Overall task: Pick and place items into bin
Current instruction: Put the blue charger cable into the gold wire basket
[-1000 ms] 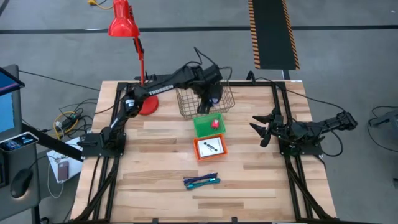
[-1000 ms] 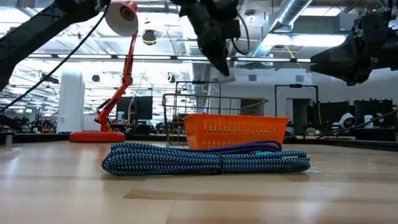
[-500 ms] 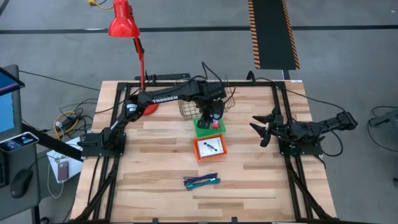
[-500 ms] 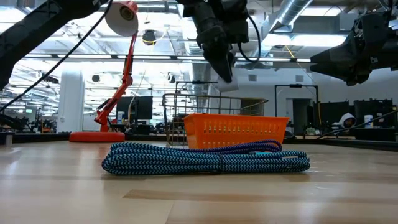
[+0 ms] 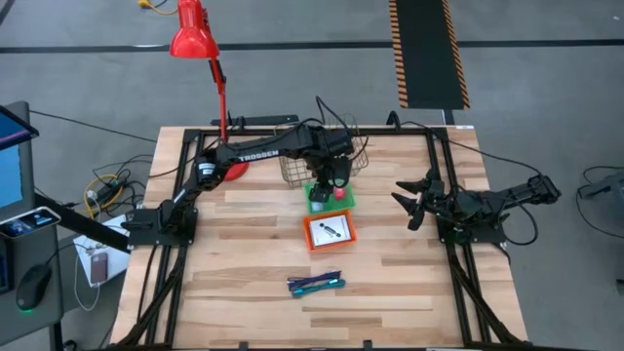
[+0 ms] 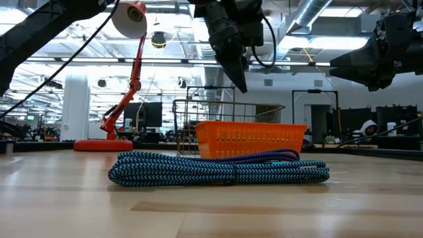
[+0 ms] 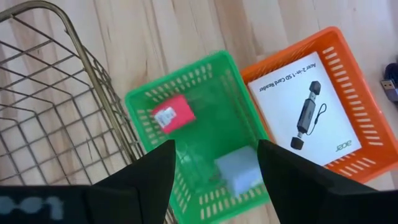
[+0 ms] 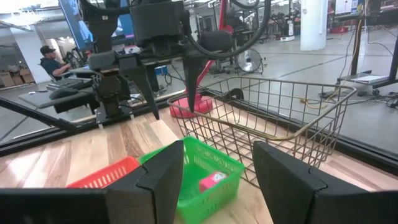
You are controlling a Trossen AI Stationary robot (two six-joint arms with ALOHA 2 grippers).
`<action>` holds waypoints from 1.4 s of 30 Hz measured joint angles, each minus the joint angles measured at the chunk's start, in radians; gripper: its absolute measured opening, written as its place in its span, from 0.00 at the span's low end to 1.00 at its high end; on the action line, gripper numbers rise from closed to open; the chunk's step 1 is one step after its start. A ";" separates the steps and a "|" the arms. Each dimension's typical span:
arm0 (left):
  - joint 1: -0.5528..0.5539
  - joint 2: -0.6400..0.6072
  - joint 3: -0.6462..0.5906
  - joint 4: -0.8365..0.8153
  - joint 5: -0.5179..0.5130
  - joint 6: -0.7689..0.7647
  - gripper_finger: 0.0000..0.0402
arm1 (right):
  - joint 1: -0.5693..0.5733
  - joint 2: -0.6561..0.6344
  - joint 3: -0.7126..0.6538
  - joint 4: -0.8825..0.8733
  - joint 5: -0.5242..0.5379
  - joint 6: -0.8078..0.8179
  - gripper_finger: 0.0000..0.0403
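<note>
My left gripper (image 5: 327, 185) (image 7: 216, 149) hangs open above a green bin (image 7: 186, 93), fingers pointing down, touching nothing. In that bin lie a small red block (image 7: 173, 115) and a pale grey-white block (image 7: 239, 170), which looks blurred. Beside it, an orange bin (image 5: 330, 232) holds a flat white card (image 7: 305, 112) with a black mark. A bundle of blue and teal braided cord (image 5: 315, 284) (image 6: 218, 168) lies on the table toward the near edge. My right gripper (image 5: 411, 203) (image 8: 217, 155) waits open at the table's right side.
A wire basket (image 5: 322, 156) stands just beyond the green bin, close to my left arm. A red desk lamp (image 5: 219, 97) rises at the far left. Bare wood lies left and right of the bins. People sit in the room beyond the table.
My left gripper moved from over the wire basket toward the near edge, to above the green bin, and came down a little. It carried a small white block at its fingertips and has let it go. The block now lies in the green bin.
</note>
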 joint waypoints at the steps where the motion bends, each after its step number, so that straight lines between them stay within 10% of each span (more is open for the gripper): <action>1: 0.000 0.000 0.000 0.000 0.000 -0.002 0.54 | 0.000 0.000 0.000 0.000 0.000 0.000 0.46; 19: 0.000 -0.043 0.001 -0.384 -0.502 -0.399 0.54 | 0.000 0.000 0.000 0.000 0.000 0.000 0.46; 31: -0.134 -0.142 0.000 -0.379 -0.489 -0.378 0.54 | 0.000 0.000 0.000 0.000 0.000 0.000 0.46; 42: -0.267 -0.163 0.000 -0.271 -0.203 -0.393 0.54 | 0.000 0.000 0.000 0.000 0.000 0.000 0.46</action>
